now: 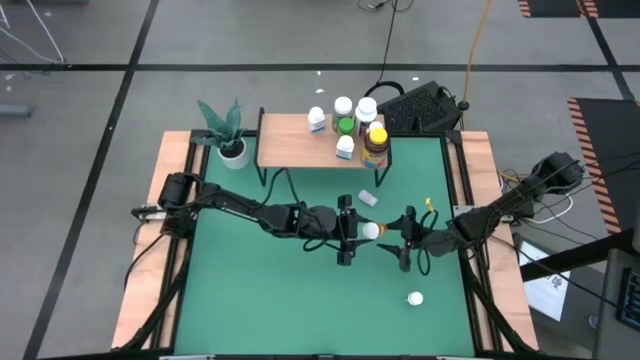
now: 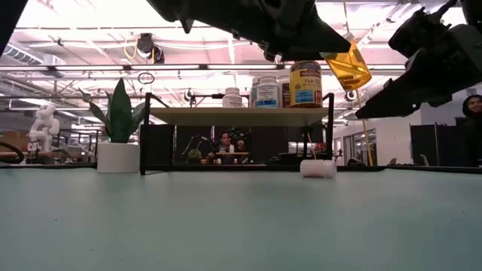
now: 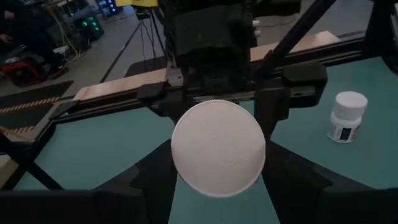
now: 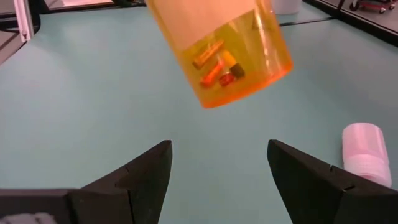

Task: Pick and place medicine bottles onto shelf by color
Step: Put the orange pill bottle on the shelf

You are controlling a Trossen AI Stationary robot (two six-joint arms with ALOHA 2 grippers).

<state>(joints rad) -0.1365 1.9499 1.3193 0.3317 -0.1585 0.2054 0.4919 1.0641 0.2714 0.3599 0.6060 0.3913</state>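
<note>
An orange see-through medicine bottle [image 4: 230, 50] with a white cap [image 3: 217, 149] hangs in the air over the table's middle, between the two grippers. My left gripper [image 1: 358, 232] reaches in from the table's left and is shut on it. My right gripper [image 4: 217, 162] faces it from the right with its fingers wide open, just below the bottle's base, touching nothing. The shelf [image 1: 295, 140] stands on its legs at the far edge. It carries white bottles, a green one [image 1: 346, 126] and an amber one with a yellow cap [image 1: 376, 140]. My left gripper holds the orange bottle at its cap end [image 3: 186, 124], one finger [image 3: 146, 183] on either side, coming level from the table's left. The cap faces the wrist camera and hides the place of contact. The bottle is lifted clear and tilted, its base [image 2: 354, 75] pointing down toward the right gripper.
A pale bottle [image 1: 367, 198] lies on its side between the grippers and the shelf. A white bottle [image 1: 415, 298] stands upright near the right front. A potted plant [image 1: 228, 135] stands left of the shelf. Wooden rails run along both table sides.
</note>
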